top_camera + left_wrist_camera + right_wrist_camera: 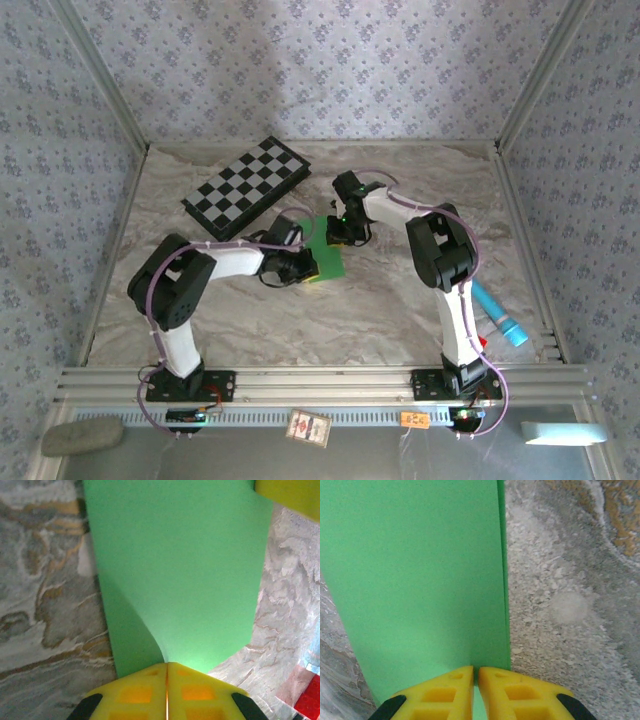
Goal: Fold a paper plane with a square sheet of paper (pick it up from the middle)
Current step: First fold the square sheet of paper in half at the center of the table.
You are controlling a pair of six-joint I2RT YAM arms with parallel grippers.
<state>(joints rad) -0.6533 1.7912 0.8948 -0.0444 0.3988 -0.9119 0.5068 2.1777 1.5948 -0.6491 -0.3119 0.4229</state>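
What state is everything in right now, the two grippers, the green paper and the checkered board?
left gripper, shut on the paper plane.
right gripper, part open at the paper's doubled edge.
paper plane, green sheet folded over, not yet a dart, pinched by the left gripper.
checkered board, lying flat on the table, untouched.

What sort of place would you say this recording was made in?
Most likely a robot test booth: a marble-patterned tabletop boxed in by wallpapered panels, with the left arm and right arm bolted to a rail at its near edge.
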